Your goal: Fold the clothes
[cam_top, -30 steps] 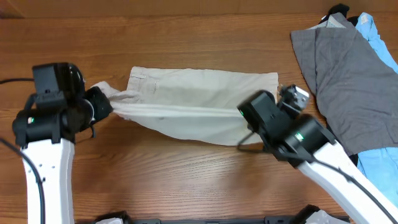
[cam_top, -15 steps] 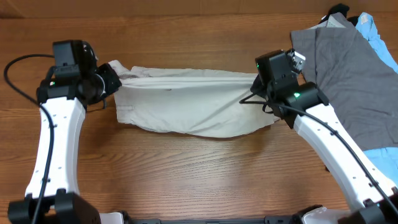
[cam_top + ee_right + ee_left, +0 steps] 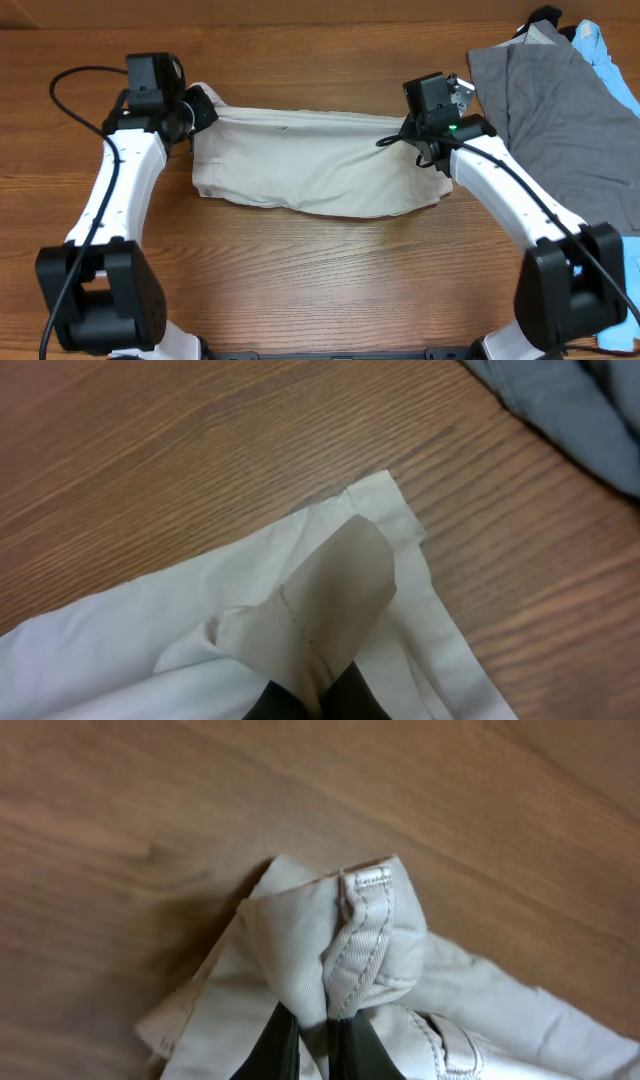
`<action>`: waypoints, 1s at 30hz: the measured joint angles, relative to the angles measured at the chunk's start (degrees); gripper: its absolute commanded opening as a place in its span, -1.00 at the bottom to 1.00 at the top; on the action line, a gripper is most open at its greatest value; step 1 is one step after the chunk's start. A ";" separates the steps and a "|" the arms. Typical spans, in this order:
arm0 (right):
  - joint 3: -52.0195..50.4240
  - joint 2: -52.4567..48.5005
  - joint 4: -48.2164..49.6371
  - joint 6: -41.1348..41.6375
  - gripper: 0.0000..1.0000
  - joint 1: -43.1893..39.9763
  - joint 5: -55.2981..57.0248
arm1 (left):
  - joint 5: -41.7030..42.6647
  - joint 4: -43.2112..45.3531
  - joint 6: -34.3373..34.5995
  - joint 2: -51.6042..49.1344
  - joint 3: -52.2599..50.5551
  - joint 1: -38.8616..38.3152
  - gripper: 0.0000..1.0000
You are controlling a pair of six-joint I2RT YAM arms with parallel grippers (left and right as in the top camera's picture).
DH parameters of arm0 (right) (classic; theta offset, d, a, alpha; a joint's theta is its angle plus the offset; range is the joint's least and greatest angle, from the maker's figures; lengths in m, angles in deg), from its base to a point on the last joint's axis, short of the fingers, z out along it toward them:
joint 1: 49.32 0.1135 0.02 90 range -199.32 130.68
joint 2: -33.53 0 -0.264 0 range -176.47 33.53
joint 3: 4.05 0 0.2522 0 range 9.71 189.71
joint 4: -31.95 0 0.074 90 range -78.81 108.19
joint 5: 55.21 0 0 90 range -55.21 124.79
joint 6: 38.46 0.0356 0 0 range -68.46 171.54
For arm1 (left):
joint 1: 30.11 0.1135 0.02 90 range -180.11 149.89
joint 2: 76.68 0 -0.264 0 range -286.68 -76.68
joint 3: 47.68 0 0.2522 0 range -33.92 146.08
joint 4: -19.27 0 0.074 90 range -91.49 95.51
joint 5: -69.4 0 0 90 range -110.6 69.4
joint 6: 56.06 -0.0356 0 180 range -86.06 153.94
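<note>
The beige shorts point(image 3: 310, 165) lie folded lengthwise on the wooden table, stretched between both grippers. My left gripper point(image 3: 197, 108) is shut on the waistband corner at the shorts' far left; the left wrist view shows the bunched waistband point(image 3: 350, 945) pinched between the dark fingers point(image 3: 278, 1050). My right gripper point(image 3: 418, 128) is shut on the hem corner at the shorts' far right; the right wrist view shows a beige fold point(image 3: 330, 600) clamped in the jaws above the flat hem point(image 3: 400, 520).
A grey garment point(image 3: 560, 120) lies at the right of the table, with a light blue garment point(image 3: 610, 50) beside and under it. The grey cloth's edge shows in the right wrist view point(image 3: 570, 410), close to the shorts' hem.
Both grippers carried the near edge of the shorts away from me to the far edge, folding the shorts in half lengthwise. Both arms now reach farther back.
</note>
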 measured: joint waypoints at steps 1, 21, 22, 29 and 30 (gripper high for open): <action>0.00 -0.79 1.01 -0.22 -0.92 -0.09 0.00 | -0.07 0.90 0.00 -0.61 0.00 -0.11 -0.90; 0.00 -2.23 -2.01 -1.81 1.00 -2.32 3.04 | -5.18 -2.60 -1.97 -4.00 3.65 3.61 0.99; 0.00 -1.90 -2.45 -2.47 1.00 -2.32 2.54 | -5.46 -5.14 -2.86 -4.09 5.14 4.09 1.00; 0.00 3.45 -2.80 -8.50 1.00 -2.29 -4.59 | -6.67 -11.98 -7.39 -4.15 15.78 8.68 1.00; 0.00 3.52 -2.82 -8.85 1.00 -2.29 -5.22 | -6.67 -12.13 -7.58 -4.15 16.35 8.70 1.00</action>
